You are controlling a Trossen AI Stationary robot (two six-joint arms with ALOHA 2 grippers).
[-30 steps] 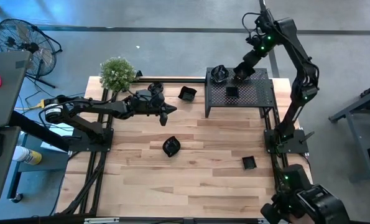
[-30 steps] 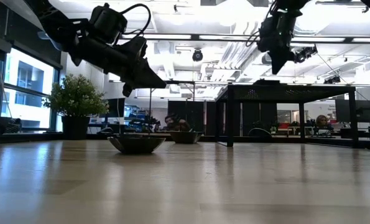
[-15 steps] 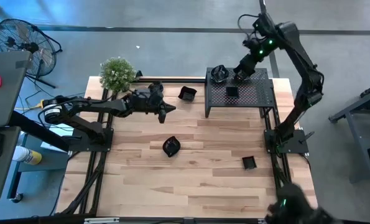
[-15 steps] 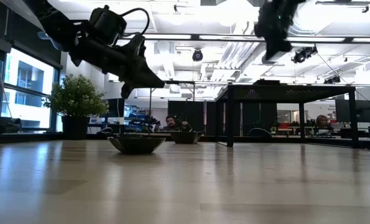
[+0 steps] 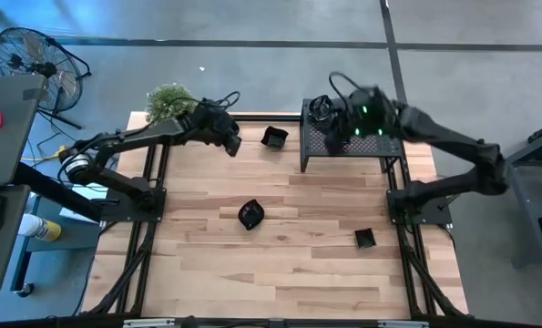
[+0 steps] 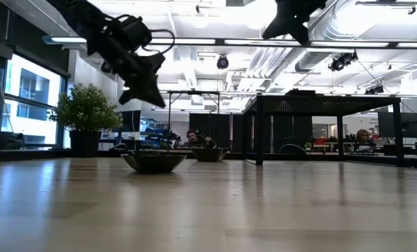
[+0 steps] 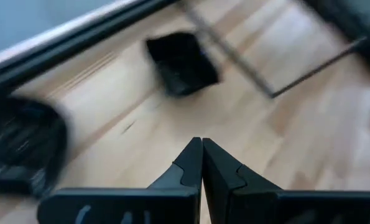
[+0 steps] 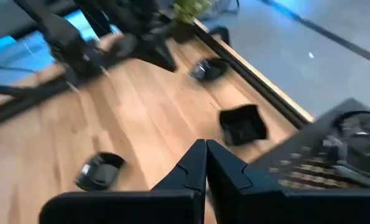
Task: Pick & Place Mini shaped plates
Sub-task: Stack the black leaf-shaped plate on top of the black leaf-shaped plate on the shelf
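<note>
**Mia:** Where are the little plates?

**Sam:** A small shiny black square plate (image 5: 273, 138) sits near the far edge of the light wooden tabletop (image 5: 280, 260), beside the big black metal stand with holes (image 5: 352, 141). A wavy black plate (image 5: 250, 215) lies in the middle of the tabletop. Another small square black plate (image 5: 364, 239) lies near the right edge. A round dark plate (image 5: 321, 108) sits on the stand's far left corner.

**Mia:** What is the left gripper (image 5: 233, 146) doing?

**Sam:** It hangs in the air near the far edge, close to the small green bushy plant (image 5: 168, 100). Its fingers (image 7: 188, 163) are pressed together with nothing between them.

**Mia:** And the right gripper (image 8: 204, 163)?

**Sam:** It hangs over the stand. Its fingers are pressed together too, and they hold nothing.
</note>
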